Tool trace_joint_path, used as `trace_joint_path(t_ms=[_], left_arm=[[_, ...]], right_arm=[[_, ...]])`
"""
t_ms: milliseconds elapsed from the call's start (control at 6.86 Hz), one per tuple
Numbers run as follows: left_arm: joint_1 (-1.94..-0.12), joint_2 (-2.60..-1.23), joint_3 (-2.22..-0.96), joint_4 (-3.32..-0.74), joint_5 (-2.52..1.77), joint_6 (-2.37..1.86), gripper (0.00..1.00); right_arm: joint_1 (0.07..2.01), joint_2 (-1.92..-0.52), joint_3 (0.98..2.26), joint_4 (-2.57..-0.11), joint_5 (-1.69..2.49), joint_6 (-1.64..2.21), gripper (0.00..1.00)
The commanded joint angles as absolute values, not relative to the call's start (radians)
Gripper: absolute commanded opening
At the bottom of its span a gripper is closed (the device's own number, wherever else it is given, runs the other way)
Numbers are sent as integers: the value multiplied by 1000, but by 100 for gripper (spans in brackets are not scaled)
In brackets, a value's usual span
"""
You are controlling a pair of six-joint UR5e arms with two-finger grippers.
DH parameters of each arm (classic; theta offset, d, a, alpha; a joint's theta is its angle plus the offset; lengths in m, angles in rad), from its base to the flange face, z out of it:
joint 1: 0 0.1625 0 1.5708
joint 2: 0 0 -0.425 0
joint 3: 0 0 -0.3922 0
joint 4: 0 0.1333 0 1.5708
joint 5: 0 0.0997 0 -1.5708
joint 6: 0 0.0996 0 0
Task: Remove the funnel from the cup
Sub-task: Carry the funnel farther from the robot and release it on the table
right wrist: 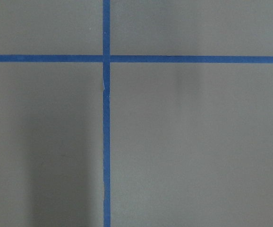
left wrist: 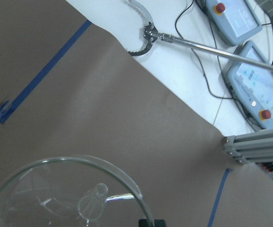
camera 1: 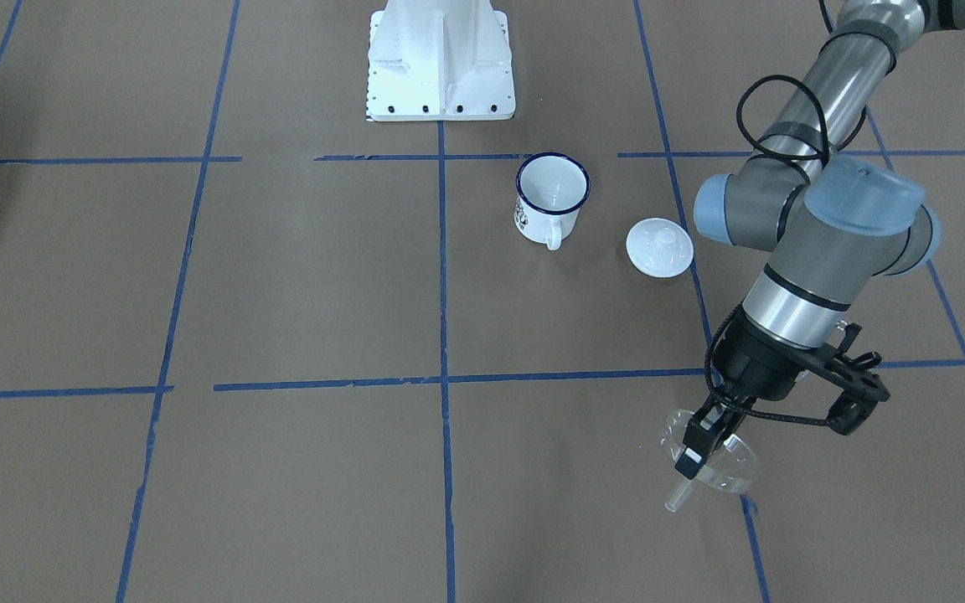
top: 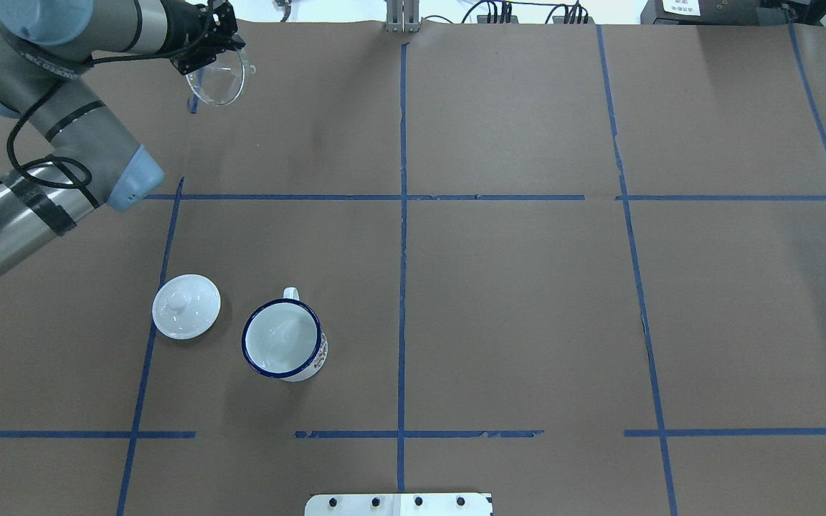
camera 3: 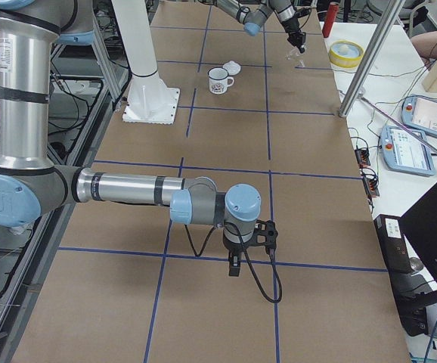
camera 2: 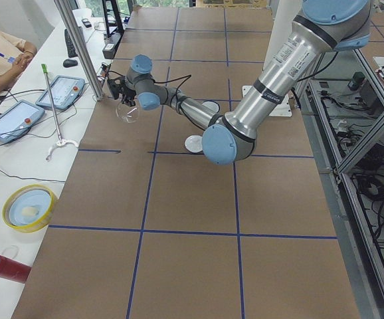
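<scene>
Brown paper crossed with blue tape (camera 1: 443, 293) covers the table (camera 1: 281, 276). Close to the far edge from the robot's base, toward the corner at the robot's left end, the left gripper (camera 1: 694, 448) pinches the funnel (camera 1: 721, 465) by its rim. One finger sits inside the wide clear mouth and the other outside it. The funnel hangs tilted, its short spout pointing down and away from the wrist, and in the exterior left view it appears to be clear of the paper.

The cup (camera 1: 533, 219) stands upright, nearer the base edge and a little left of the table's centre line, well apart from the funnel. Its inside shows only white enamel, and its handle points toward the far edge. The white lid (camera 1: 659, 247) lies just beside it, toward the left end, without touching.

The right gripper (camera 3: 234, 266) points down over the paper near the right end. Whether its fingers are spread or together cannot be told.
</scene>
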State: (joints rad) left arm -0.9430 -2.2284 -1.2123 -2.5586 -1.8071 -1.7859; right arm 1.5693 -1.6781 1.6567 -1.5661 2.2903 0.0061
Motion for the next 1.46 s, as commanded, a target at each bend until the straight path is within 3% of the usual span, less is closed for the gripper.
trace_joint_path(t_ms=[0,583,729,875,1021,1312], left_arm=[[-879,-2235,-1079,-2765,-1668,-1839,0],[-835,-2275,-960,-2922,-1551,-1945,0],[-830,-2273,-959,-2942,-1551,-1947,28],[-831,-2270,-959,-2941,-1558,-1945,69],[-833,-2266,-965,-2939,-1562,-1942,99],[-888,-2240,-1027,-2895,-1731,-1895,99]], right_arm=[[1569,-1678,1655,-1566,2290,6,100],[1569,-1678,1657,-1566,2290,6,100],[1569,-1678,1657,-1566,2290,6,100],[1569,-1678,1657,-1566,2290,6,100],[1569,-1678,1657,-1566,2290,6,100],[1569,-1678,1657,-1566,2290,6,100]])
